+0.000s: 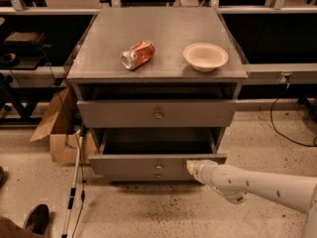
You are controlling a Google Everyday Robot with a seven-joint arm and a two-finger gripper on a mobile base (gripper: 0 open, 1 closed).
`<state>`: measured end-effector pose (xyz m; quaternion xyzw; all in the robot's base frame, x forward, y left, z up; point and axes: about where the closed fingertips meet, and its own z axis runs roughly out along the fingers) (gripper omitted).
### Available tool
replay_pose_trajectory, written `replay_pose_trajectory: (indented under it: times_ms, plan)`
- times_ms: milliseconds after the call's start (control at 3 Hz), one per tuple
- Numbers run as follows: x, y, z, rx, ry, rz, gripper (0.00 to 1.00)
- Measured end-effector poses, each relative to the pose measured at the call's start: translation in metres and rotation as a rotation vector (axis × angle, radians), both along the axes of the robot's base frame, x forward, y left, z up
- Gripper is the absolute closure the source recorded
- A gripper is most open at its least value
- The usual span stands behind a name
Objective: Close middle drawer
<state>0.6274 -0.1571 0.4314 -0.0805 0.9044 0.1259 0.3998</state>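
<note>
The middle drawer (pixel 148 163) is pulled out of the grey cabinet, and its deep dark tray shows behind its plain flat front. A small round knob (pixel 158 165) sits at the centre of that front. My gripper (pixel 191 166), at the end of the white arm reaching in from the lower right, rests against the right part of the drawer front, just right of the knob. The taller top drawer front (pixel 157 114) above is nearly flush. A sliver of the lowest front (pixel 158 175) shows under the open drawer.
A crushed red can (pixel 137 54) and a beige bowl (pixel 205 56) lie on the cabinet top (pixel 158 29). An open cardboard box (pixel 62 133) and a white cane (pixel 73 187) stand at the left of the cabinet. A shoe (pixel 35 218) is at the lower left, and a cable (pixel 285 128) lies on the floor at the right.
</note>
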Motion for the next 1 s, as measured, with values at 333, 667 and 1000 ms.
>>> replay_pose_trajectory:
  times_ms: [333,667,1000]
  plan:
    - [0.0018,0.0003,0.0000,-0.011,-0.001,-0.001,1.00]
    - [0.0041,0.0006,0.0001,-0.023,-0.003,-0.002,1.00]
    - [0.0041,0.0006,0.0001,-0.023,-0.003,-0.002,1.00]
